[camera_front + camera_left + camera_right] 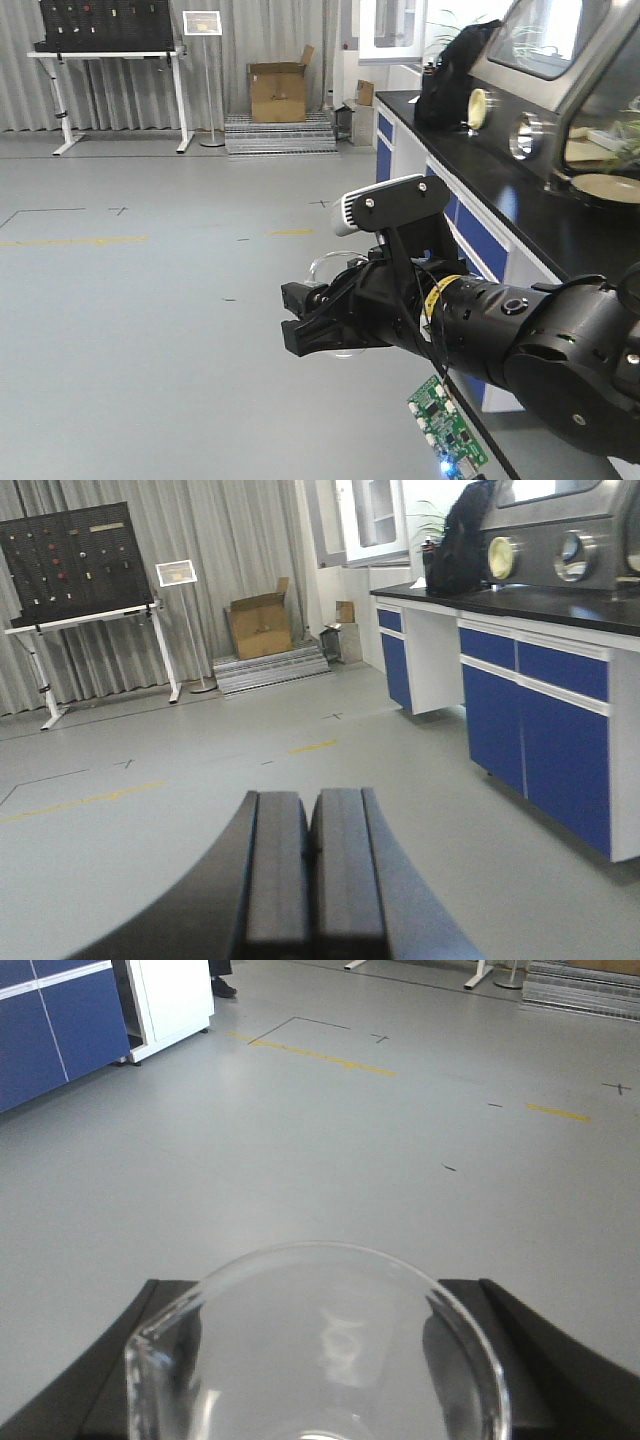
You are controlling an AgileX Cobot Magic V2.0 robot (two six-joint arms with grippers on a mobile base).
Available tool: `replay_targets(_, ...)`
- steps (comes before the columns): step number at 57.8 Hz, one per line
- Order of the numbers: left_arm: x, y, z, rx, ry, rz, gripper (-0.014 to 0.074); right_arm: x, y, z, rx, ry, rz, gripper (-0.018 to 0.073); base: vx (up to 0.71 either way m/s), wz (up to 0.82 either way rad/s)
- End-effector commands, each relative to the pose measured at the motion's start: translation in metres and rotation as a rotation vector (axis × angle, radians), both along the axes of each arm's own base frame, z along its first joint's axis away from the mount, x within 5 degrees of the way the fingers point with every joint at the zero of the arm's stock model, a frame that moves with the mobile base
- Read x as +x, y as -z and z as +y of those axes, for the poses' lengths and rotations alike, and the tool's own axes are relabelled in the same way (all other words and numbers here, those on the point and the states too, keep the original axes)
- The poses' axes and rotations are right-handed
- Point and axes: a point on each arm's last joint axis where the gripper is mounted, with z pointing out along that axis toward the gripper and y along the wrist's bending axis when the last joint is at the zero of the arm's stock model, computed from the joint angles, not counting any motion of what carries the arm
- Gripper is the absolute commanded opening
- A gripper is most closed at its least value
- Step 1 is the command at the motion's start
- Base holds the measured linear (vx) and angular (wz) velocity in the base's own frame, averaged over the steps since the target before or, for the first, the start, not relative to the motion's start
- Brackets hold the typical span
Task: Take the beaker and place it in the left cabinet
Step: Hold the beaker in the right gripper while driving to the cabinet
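The beaker point(320, 1360), clear glass with a pour spout at its left rim, fills the bottom of the right wrist view. My right gripper point(318, 1292) is shut on the beaker, one black finger on each side of its wall. In the front view that gripper point(300, 318) reaches left above the grey floor, and the beaker point(332, 264) shows as a faint glass rim above the fingers. My left gripper point(311, 798) is shut, pads pressed together with nothing between them. The left cabinet is in view at the top left of the right wrist view.
A lab bench point(480, 235) with blue doors and a black top runs along the right, bearing a grey glove box point(560, 90) and a black bag point(450, 75). Far off stand a cardboard box point(277, 90), a white table point(110, 60) and a sign stand point(203, 25).
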Motion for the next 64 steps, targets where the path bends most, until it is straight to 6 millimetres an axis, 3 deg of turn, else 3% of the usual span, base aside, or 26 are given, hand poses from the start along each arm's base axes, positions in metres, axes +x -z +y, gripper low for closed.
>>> replay_targets(1, -0.0015, -0.0025, -0.0001, -0.015, 0.004, -0.076, 0.0001, -0.0059, -0.0327, -0.0032, 0.087, -0.022, -0.125, -0.0004, 0.51, 0.16)
replay_targets(64, -0.0015, -0.0025, -0.0001, -0.015, 0.004, -0.076, 0.0001, -0.0059, -0.0326, -0.0032, 0.087, -0.021, -0.124, -0.0004, 0.58, 0.12)
